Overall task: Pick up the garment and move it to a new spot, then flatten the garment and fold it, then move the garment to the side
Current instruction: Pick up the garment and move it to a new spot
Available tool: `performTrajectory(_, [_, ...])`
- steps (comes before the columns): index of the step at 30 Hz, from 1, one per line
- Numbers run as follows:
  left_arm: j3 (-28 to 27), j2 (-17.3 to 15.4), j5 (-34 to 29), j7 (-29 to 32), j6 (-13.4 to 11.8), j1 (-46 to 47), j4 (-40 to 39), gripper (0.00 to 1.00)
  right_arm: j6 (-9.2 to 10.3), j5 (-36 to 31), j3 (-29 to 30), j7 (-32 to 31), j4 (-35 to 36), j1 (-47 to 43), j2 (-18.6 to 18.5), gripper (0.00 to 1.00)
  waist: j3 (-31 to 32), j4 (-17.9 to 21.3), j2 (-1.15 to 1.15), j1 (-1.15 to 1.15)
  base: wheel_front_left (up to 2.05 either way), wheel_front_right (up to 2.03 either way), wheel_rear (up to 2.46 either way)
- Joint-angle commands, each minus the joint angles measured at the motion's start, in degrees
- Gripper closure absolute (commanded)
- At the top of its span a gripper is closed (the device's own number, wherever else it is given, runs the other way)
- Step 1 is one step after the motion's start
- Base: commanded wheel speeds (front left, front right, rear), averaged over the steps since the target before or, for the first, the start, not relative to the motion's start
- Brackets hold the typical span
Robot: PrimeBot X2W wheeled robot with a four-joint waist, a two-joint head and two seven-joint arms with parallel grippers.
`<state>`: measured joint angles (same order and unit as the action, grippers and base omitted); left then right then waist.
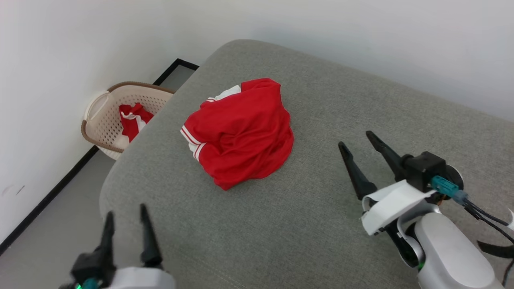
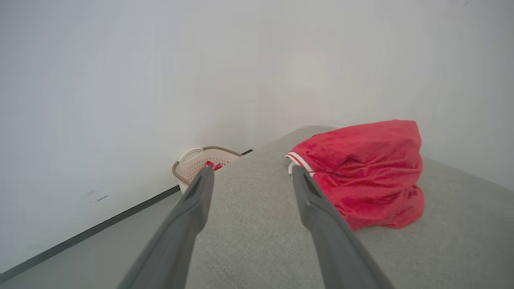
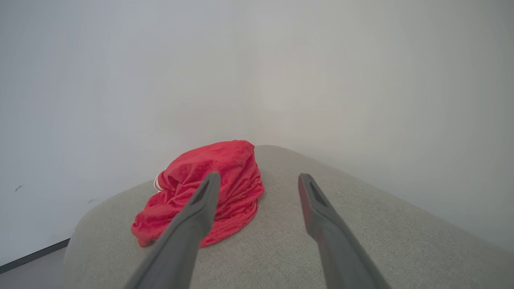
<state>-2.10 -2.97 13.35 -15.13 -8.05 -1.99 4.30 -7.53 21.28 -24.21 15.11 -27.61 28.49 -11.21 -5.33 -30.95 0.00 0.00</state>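
I count one bright red soft jersey garment (image 1: 245, 132) with white, red-striped trim, crumpled into a single heap. It lies on the one grey woven-fabric cushion (image 1: 321, 224), towards its far left part, with the trimmed edges turned to my left.

I have two tools, each with two long dark fingers. My left tool (image 1: 126, 212) hangs over the near left edge of the cushion, its fingers spread wide with nothing between them. My right tool (image 1: 355, 139) is over the right part of the cushion, likewise spread and holding nothing.

The garment lies ahead of both tools and between them: forward and to the right of my left tool, forward and to the left of my right tool. Neither tool touches it. The right tool is near it, with bare cushion between; the left tool is about as near to it. Along my left tool's fingers, the garment (image 2: 361, 172) sits just right of the right finger. Along my right tool's fingers, my left finger crosses in front of the heap (image 3: 225, 176).

On the pale grey floor (image 1: 52, 228) beyond the cushion's left edge stands one cream perforated plastic basket (image 1: 102, 124) with a brown rim, against the white wall (image 1: 60, 48). One other red and white cloth (image 1: 132, 118) lies in it.
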Motion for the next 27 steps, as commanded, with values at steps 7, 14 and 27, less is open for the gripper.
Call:
performTrajectory(7, [5.49,-2.45,-5.38,-0.03,11.89,16.88,12.21,0.0,0.08,-0.59,5.08,0.04,2.6,-5.24,-2.02,0.0,-0.78,2.22,0.0,0.0,0.0,0.0,0.0])
performTrajectory(14, [8.14,-7.22,-2.18,1.64,15.28,36.13,32.92,0.0,0.08,-1.77,5.51,0.03,4.99,-2.99,-2.79,0.0,-6.84,12.07,0.0,0.0,0.0,0.0,0.0])
performTrajectory(27, [27.02,-24.38,32.09,34.96,15.49,48.32,44.22,0.0,0.08,-0.64,5.36,0.04,7.52,0.48,-1.92,0.0,-15.63,28.63,0.0,0.0,0.0,0.0,0.0])
